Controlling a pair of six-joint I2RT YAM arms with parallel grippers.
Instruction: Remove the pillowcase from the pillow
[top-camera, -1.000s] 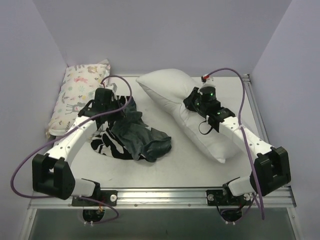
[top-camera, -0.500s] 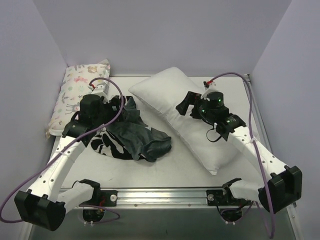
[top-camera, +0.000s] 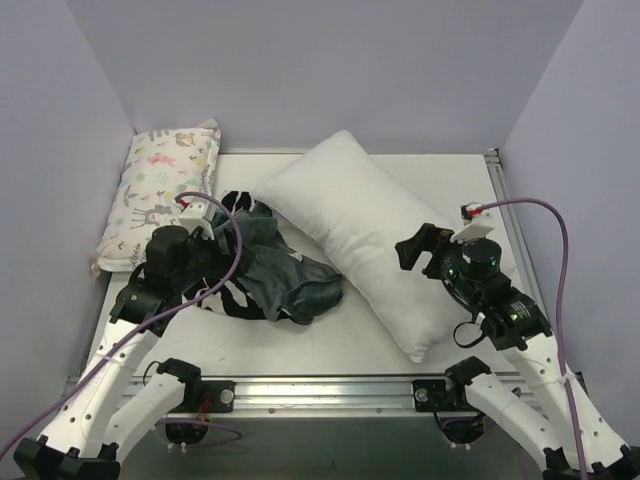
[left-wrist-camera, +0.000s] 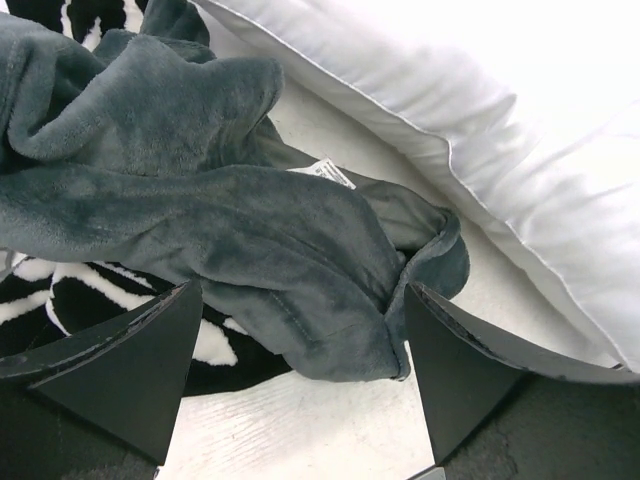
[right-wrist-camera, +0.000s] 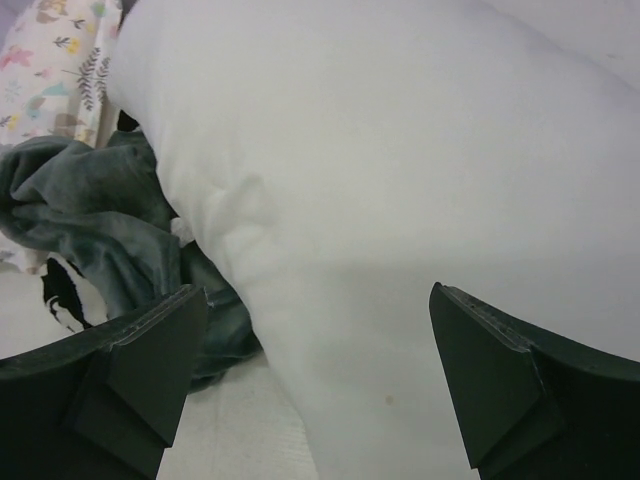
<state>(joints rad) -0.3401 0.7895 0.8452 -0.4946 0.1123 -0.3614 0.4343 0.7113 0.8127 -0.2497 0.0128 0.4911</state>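
Left end effector (left-wrist-camera: 300, 300) and right end effector (right-wrist-camera: 315, 300) are spread and empty. Crumpled pillowcase (top-camera: 285, 275) lies left of pillow (top-camera: 370, 220), zebra side mostly hidden.

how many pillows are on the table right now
2. The plain white pillow lies diagonally across the middle, right of the crumpled pillowcase; the animal-print pillow sits along the far left side.

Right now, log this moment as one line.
pillowcase: off, crumpled heap | pillow: bare, beside pillowcase | left gripper: open, empty | right gripper: open, empty
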